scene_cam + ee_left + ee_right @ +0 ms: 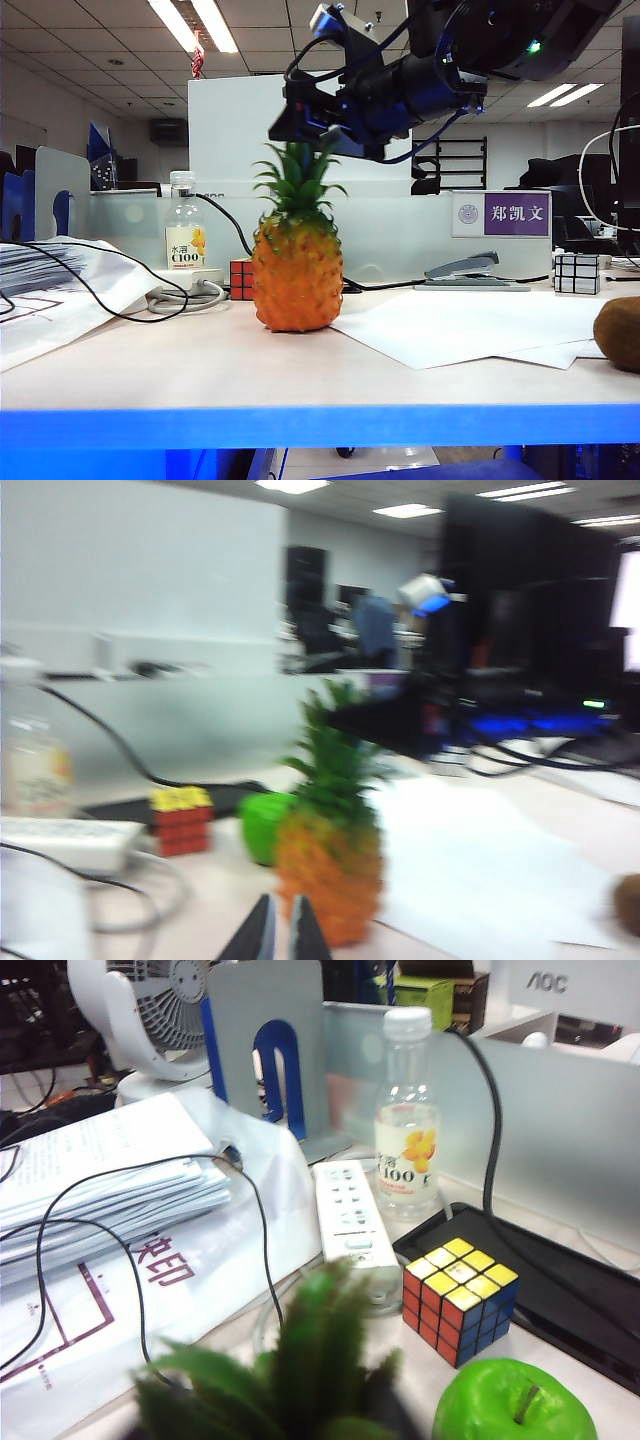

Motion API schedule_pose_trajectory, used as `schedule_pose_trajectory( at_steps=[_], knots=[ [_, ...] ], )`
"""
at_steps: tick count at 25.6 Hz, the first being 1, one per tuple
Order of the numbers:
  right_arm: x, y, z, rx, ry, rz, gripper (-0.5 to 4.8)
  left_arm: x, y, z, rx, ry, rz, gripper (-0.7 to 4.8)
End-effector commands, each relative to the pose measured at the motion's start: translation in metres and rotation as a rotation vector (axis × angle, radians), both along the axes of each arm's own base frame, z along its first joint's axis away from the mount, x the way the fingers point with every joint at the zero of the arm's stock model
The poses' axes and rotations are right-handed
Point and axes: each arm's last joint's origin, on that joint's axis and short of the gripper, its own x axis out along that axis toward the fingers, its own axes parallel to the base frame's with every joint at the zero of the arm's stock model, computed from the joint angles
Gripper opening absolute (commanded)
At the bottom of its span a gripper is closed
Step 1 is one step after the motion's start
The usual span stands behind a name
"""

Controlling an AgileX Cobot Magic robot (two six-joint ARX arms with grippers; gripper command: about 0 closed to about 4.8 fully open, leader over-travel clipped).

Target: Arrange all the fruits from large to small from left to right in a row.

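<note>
Orange and knobbly, the pineapple (297,268) stands upright near the middle of the tabletop (200,370), its green crown reaching up under the right hand (300,125). That hand hangs with its fingers around the top leaves. I cannot see its fingers clearly enough to tell how wide they stand, and it has hold of nothing that I can make out. The apple (514,1403) sits behind the pineapple, just beside the Rubik's cube (459,1298); from the front the pineapple hides it. The kiwi (619,333) lies well apart at the right edge, beside the white paper (470,325).

The left hand (281,932) is moving on the near side of the pineapple, fingers almost together and empty.

The risk, as I judge it, lies in the crown. The leaves look soft and springy, so a grip on them alone could slip, or tip the fruit and send it rolling into the apple and cube behind. The bottle (185,228) and power strip (346,1218) stand on the left, where the pineapple likely must go.
</note>
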Motion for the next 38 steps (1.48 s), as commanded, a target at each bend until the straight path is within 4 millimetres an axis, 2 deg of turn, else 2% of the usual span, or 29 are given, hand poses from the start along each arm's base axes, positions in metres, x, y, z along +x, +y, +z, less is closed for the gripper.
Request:
schedule_pose_trajectory(
  at_steps=[1, 2, 3, 6, 11, 17, 22, 30, 38],
  knots=[
    [-0.001, 0.005, -0.001, 0.003, 0.001, 0.016, 0.76, -0.001, 0.001, 0.004, 0.084, -0.092, 0.063, 0.35],
    [-0.001, 0.005, -0.001, 0.002, 0.003, 0.016, 0.46, -0.001, 0.001, 0.004, 0.085, -0.095, 0.064, 0.35],
    [-0.001, 0.006, -0.002, 0.001, 0.005, 0.018, -0.07, -0.001, 0.001, 0.004, 0.084, -0.099, 0.063, 0.35],
    [-0.001, 0.006, 0.000, 0.023, 0.015, 0.017, -0.07, -0.001, 0.001, 0.004, 0.081, -0.096, 0.059, 0.35],
    [-0.003, 0.010, 0.020, 0.159, 0.025, 0.183, -0.08, -0.001, 0.001, 0.004, 0.071, -0.090, 0.050, 0.35],
    [-0.024, 0.026, 0.041, 0.180, 0.023, 0.288, -0.08, -0.001, 0.001, 0.005, 0.069, -0.093, 0.051, 0.35],
    [-0.052, 0.043, 0.047, 0.107, 0.096, 0.379, -0.08, -0.002, 0.001, 0.007, 0.064, -0.116, 0.055, 0.35],
    [-0.101, 0.069, 0.049, -0.119, -0.020, 0.440, -0.08, -0.004, 0.002, 0.015, 0.040, -0.200, 0.086, 0.35],
    [-0.113, 0.079, 0.044, -0.142, 0.001, 0.458, -0.08, -0.005, 0.004, 0.017, 0.019, -0.222, 0.128, 0.35]
  ],
)
